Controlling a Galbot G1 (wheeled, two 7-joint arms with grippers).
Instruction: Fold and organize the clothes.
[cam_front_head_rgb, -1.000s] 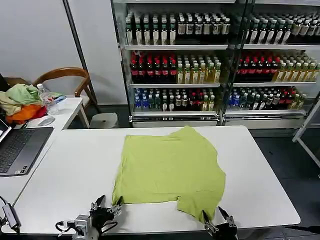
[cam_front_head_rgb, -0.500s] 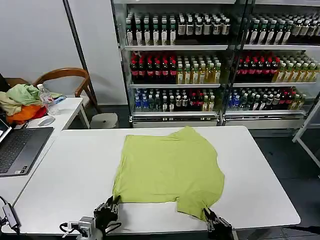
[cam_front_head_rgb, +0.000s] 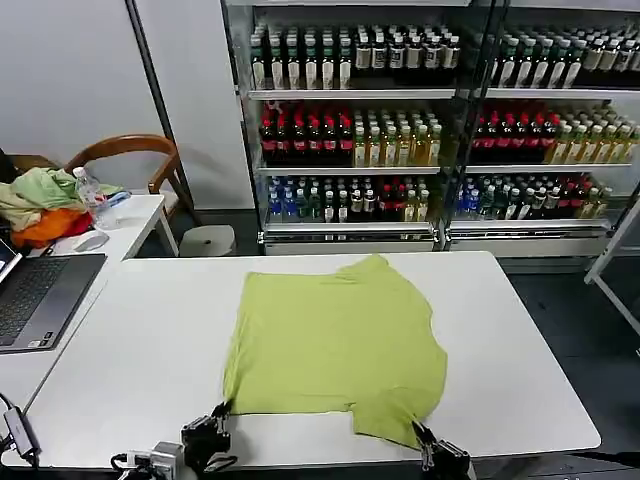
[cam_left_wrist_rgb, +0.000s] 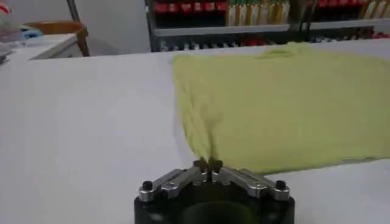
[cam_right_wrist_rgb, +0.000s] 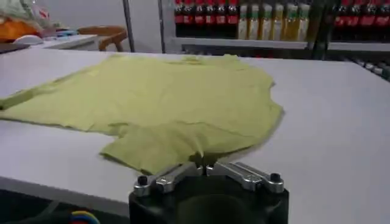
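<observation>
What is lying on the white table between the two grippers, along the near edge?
In the head view, the lime yellow-green cotton T-shirt's near side edge and sleeve span from left gripper to right gripper; bare white table lies below it.

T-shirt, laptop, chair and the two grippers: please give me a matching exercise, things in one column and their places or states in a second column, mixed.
Things:
1. T-shirt
2. laptop
3. chair
4. left gripper

Places or states:
A. on the side table
B. shut on the shirt's near corner
C. spread flat on the white table
D. behind the side table

Pairs: 1-C, 2-A, 3-D, 4-B. The right gripper pinches the near sleeve.
</observation>
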